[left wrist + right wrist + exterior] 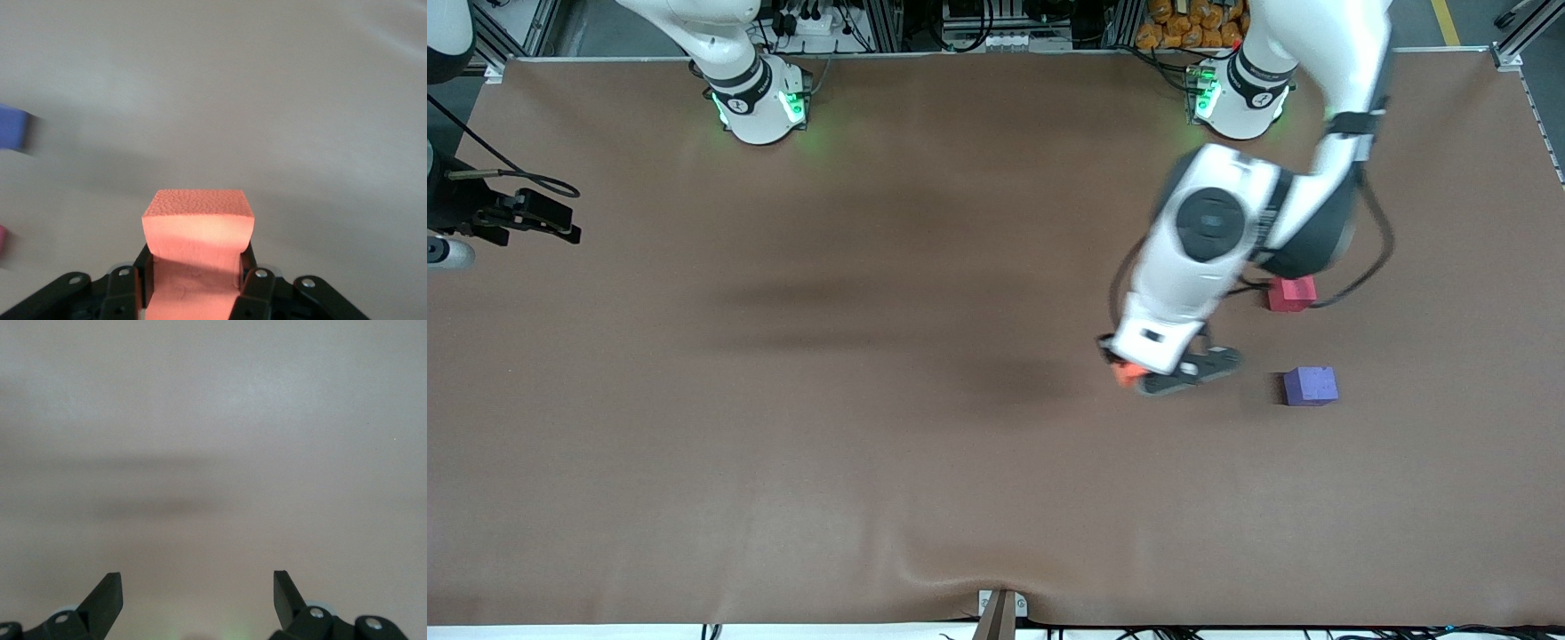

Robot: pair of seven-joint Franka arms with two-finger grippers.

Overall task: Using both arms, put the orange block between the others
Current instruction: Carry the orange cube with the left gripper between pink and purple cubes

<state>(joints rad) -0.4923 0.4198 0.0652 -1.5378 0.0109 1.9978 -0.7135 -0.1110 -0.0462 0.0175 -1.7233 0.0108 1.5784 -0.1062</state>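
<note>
While the left hand [1138,373] grips the orange block [198,230] over bare worktop [871,444], the gap it must reach lies toward the left arm's end, between the pinkish-red cube [1291,293] and purple-blue cube [1310,386]. Being elongated, the block has a long axis. The right hand [197,597] waits, fully open and empty.

My desk [871,444] is covered by a brown mat that wrinkles up at the six o'clock edge, where a small metal bracket [1000,609] sits. At twelve o'clock I see aluminium framing with cables [818,22], and a heap of orange objects [1192,22] toward one o'clock.
</note>
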